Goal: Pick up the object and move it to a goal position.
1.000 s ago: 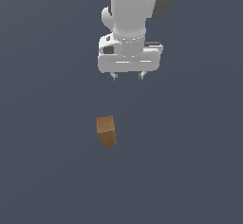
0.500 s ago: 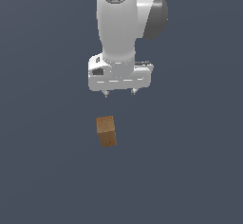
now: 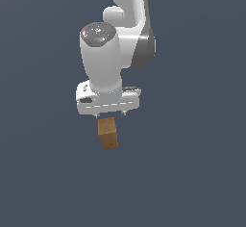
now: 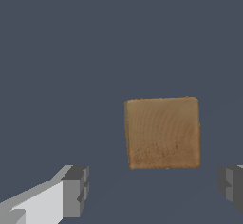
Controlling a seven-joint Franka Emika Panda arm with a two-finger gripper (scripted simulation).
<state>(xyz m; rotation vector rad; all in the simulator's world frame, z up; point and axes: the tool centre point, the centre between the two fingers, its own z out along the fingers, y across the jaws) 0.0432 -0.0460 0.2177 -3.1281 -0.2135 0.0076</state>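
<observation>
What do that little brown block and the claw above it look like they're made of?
The block looks like unfinished wood: matte tan faces with faint curved grain lines. The gripper looks like smooth white plastic or painted metal with a soft sheen, its fingertips a duller grey. Being simulator renders, this is appearance only.

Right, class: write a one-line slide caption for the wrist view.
Open pincer above the wooden block, fingers spread wider than it and not touching.

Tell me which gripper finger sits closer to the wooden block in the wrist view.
The dark-tipped finger at the frame's edge: the wooden block sits off-centre toward it, farther from the white-bodied finger. The gripper is open, touching nothing.
</observation>
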